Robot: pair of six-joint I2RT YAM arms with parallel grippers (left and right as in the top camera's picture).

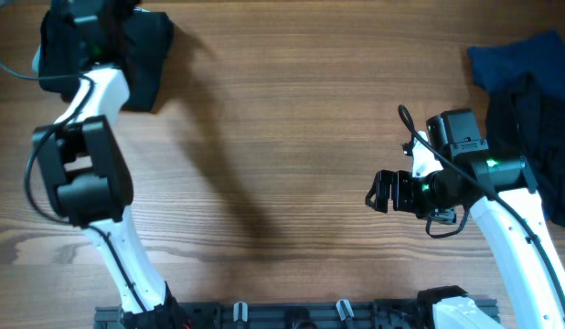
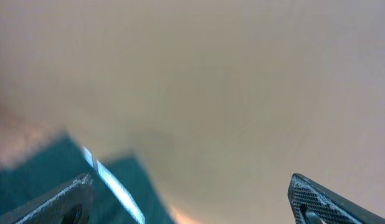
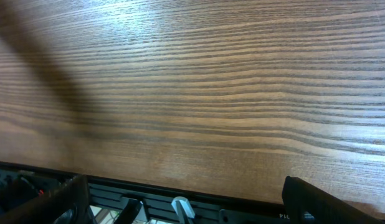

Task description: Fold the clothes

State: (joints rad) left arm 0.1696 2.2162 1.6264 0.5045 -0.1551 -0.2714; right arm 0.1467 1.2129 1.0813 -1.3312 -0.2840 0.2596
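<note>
Wood-grain worktop, dark garments at far corners
Left jaws apart over crumpled black garment; right jaws apart, empty

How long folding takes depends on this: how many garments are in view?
3: a dark garment at the overhead view's top-left corner, a blue garment at top right, and a black garment overlapping it. Others may be hidden.

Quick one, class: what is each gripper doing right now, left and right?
Left gripper: open, holding nothing.
Right gripper: open, holding nothing.
</note>
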